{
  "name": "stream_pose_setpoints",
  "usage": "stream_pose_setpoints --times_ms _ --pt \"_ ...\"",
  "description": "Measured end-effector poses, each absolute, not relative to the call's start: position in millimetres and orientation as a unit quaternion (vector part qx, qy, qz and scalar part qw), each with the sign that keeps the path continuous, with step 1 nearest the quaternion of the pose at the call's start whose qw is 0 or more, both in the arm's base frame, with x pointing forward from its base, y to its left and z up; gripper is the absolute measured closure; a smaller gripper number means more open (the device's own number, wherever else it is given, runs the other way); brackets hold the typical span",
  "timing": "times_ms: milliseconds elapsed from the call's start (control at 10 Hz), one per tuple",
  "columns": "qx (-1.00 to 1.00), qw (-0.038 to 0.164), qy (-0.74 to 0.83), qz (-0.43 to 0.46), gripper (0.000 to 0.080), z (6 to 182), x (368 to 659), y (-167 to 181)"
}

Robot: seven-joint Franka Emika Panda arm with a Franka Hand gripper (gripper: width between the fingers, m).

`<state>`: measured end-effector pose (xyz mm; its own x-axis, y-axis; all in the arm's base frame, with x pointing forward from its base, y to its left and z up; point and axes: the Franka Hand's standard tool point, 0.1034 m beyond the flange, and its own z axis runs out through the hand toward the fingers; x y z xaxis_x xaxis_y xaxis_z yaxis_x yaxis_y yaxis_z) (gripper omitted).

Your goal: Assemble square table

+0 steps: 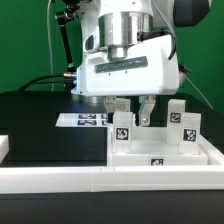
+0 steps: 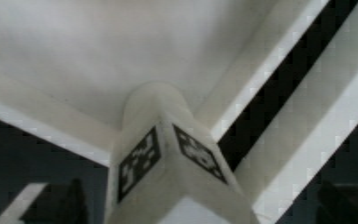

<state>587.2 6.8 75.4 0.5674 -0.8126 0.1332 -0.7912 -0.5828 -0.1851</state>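
In the exterior view the gripper point(image 1: 133, 107) is seen lowered over the square table point(image 1: 150, 150), its two fingers point(image 1: 146, 108) spread apart with nothing pinched between them. A white tagged leg point(image 1: 123, 126) is seen standing upright on the slab with its top reaching above the fingertips, roughly in the gap between them; whether a pad touches it cannot be told. Two further legs point(image 1: 182, 118) are shown upright on the slab beyond the finger on the exterior view's right, well apart from it. The marker board point(image 1: 86, 119) is seen lying flat on the dark table point(image 1: 35, 125) behind the fingers, and the long border rail point(image 1: 60, 178) is seen in front. None of this layout is given by the wrist view: only the leg point(image 2: 171, 150) is shown there, close up with tags on two faces, standing between the blurred fingertips point(image 2: 25, 203) against the slab's raised rim point(image 2: 274, 60).
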Motion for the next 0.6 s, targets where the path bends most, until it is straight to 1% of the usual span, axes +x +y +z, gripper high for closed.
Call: stream_pose_setpoints --times_ms 100,200,500,600 --pt "-0.916 0.037 0.386 -0.106 0.015 75.7 588.0 8.1" --pt "-0.937 0.027 0.33 -0.109 0.015 76.0 588.5 5.0" --pt "-0.972 0.009 0.206 -0.113 0.015 77.2 590.3 -4.1" --pt "-0.975 0.007 0.19 -0.113 0.015 76.9 589.9 -2.8"
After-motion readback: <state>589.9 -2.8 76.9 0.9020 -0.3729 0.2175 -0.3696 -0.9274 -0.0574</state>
